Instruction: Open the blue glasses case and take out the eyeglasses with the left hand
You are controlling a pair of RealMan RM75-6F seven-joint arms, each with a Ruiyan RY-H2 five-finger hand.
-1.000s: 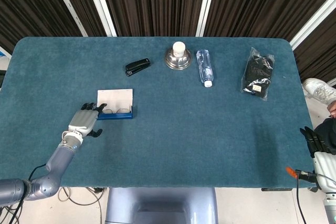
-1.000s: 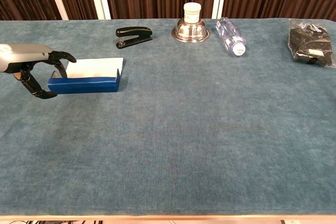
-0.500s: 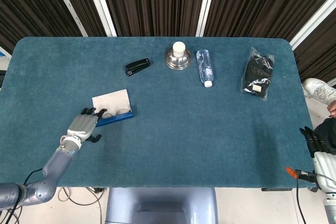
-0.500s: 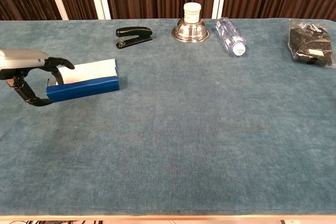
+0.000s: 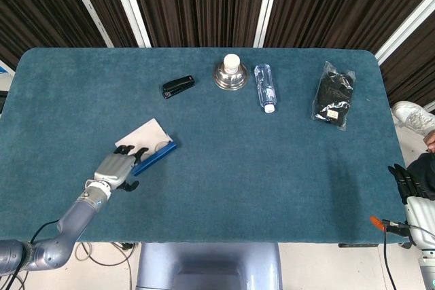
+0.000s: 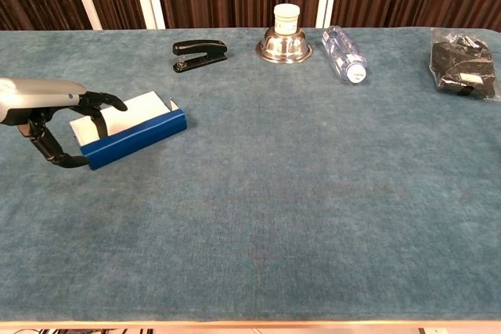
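The blue glasses case (image 5: 155,157) (image 6: 137,138) lies open near the table's front left, turned at a slant, with its white lid (image 5: 139,136) laid back. A lens of the eyeglasses (image 5: 163,146) shows inside at the case's right end. My left hand (image 5: 117,168) (image 6: 47,103) grips the case's left end, fingers over the front wall and into the tray, thumb below. My right hand (image 5: 406,181) hangs off the table's right edge, fingers extended and holding nothing.
A black stapler (image 5: 178,86) (image 6: 200,54), a metal bowl (image 5: 231,75) (image 6: 284,41) with a white jar on it, a lying water bottle (image 5: 265,87) (image 6: 344,53) and a black bagged item (image 5: 334,94) (image 6: 463,64) sit along the far side.
My left hand has drawn back toward the front edge, and the case has swung round with it, its right end now pointing further away. The right hand has not moved.
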